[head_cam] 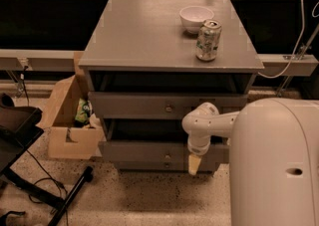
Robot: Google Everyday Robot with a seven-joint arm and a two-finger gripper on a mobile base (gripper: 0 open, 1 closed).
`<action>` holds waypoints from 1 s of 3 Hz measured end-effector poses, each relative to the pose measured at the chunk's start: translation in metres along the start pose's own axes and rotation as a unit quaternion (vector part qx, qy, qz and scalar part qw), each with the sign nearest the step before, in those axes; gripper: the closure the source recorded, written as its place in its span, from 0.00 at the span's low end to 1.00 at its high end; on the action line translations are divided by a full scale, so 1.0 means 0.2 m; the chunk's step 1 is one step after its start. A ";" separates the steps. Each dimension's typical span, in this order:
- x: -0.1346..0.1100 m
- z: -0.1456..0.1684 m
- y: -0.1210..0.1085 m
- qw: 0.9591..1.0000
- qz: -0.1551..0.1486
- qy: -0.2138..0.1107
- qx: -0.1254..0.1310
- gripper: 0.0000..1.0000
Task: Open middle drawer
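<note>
In the camera view the end effector (194, 164) hangs pointing down before the middle drawer (134, 151) front, just right of its knob (168, 157); clenched or released, I cannot tell. The drawer looks part-way out, but the pull is still to come; next, draw it further out.

Hand (194, 163) before middle drawer (142, 151), rightward
</note>
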State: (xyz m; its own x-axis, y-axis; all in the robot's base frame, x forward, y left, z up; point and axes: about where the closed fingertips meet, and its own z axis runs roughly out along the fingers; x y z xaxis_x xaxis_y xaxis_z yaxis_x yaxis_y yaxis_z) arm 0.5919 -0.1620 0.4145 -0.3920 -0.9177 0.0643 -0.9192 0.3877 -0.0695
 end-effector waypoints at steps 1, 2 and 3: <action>0.15 0.18 0.07 0.998 0.044 0.000 -0.051 0.41; 0.15 0.16 0.07 0.998 0.044 0.000 -0.051 0.63; 0.15 0.13 0.06 0.998 0.044 0.000 -0.051 0.87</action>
State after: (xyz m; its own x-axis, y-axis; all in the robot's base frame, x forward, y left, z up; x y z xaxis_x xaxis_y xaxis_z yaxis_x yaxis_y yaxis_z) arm 0.5694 -0.1870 0.3901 -0.4705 -0.8801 0.0630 -0.8807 0.4728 0.0276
